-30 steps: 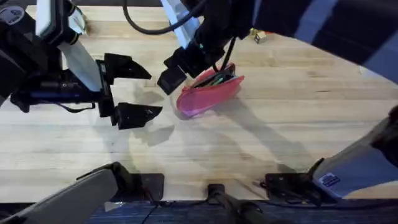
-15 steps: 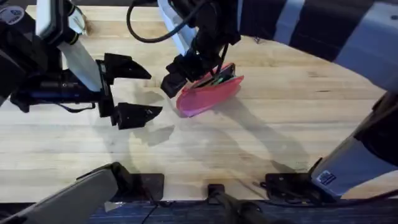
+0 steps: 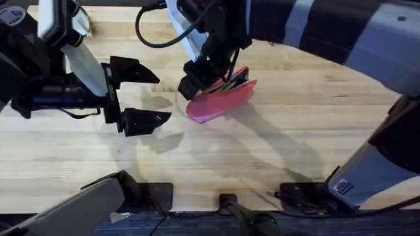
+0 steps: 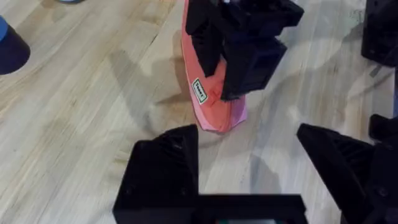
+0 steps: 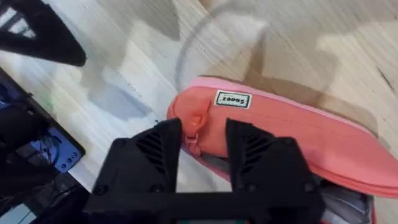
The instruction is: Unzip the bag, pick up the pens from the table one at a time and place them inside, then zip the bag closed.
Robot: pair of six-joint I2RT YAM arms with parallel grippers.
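Hovering over the bag's (image 3: 220, 99) left end near the worktop's (image 3: 275, 157) middle, the right pincer (image 5: 204, 144) is straddling the zipper pull, fingers slightly parted; the left pincer (image 3: 139, 96) is gaping empty beside it.

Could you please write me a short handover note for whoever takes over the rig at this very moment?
Left gripper: open, holding nothing, hovering over the table beside the bag.
Right gripper: at the labelled end of the pink bag, fingers astride the zipper end with a narrow gap; whether it grips the pull is unclear.
Bag: lying on the table, top open; green and dark pens show inside.
Done: bag unzipped, pens apparently in.
Left: zip the bag closed, likely with the left gripper steadying it.
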